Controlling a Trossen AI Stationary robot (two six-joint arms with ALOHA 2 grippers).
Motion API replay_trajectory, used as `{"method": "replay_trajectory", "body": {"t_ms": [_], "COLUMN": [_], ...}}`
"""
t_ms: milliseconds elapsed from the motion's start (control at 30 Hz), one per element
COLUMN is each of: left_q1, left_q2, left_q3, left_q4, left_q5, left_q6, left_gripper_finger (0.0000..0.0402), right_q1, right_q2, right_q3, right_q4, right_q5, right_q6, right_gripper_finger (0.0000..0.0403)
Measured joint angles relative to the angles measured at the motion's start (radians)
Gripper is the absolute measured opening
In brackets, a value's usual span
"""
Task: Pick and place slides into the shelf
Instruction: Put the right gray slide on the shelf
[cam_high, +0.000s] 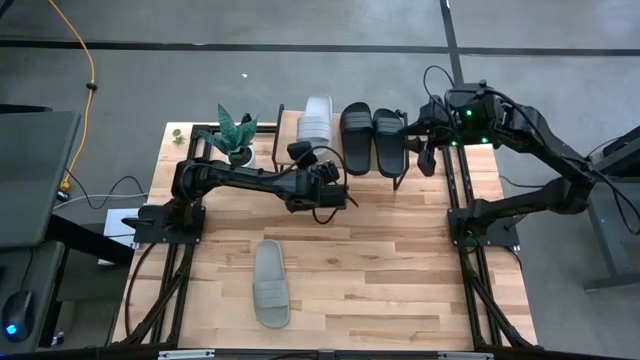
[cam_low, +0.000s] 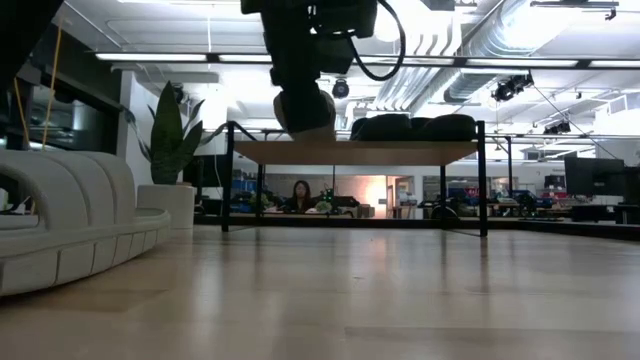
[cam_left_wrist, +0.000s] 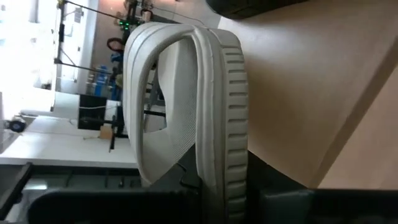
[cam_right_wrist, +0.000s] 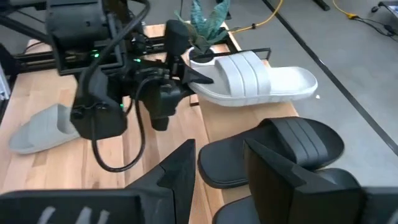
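Note:
My left gripper (cam_high: 310, 157) is shut on a pale slide (cam_high: 316, 118) and holds it just over the left end of the shelf (cam_high: 340, 178). I cannot tell whether the slide touches the shelf's plank top (cam_low: 355, 152). Two black slides (cam_high: 372, 138) lie side by side on their soles on the plank (cam_right_wrist: 217, 121), also seen in the low view (cam_low: 410, 127). A second pale grey-green slide (cam_high: 270, 284) lies sole down on the table near its near edge. My right gripper (cam_high: 418, 142) is open at the shelf's right end, beside the black slides (cam_right_wrist: 292, 146). My left gripper holds the pale slide by its toe end (cam_right_wrist: 200, 79), pinched between the two fingers, one on the footbed side and one on the sole side (cam_left_wrist: 231, 180). The fingers come level from the table's near side, along the slide. The slide sits level, its heel toward the far edge.
A potted plant (cam_high: 235, 130) stands on the table just left of the shelf. The shelf's thin black legs (cam_low: 228, 180) leave a gap under the plank. Open tabletop (cam_high: 400, 270) lies between the shelf and the near edge. A person (cam_low: 300, 195) sits in the room beyond.

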Motion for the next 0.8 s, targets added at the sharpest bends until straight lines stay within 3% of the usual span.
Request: {"method": "replay_trajectory", "body": {"t_ms": [800], "left_q1": [-0.012], "left_q2": [0.114], "left_q3": [0.001], "left_q4": [0.265], "left_q5": [0.045], "left_q6": [0.199], "left_gripper_finger": [0.0033], "right_q1": [0.056], "right_q2": [0.000], "right_q3": [0.000], "right_q4": [0.025], "right_q5": [0.034], "right_q6": [0.010], "right_gripper_finger": [0.0126]}}
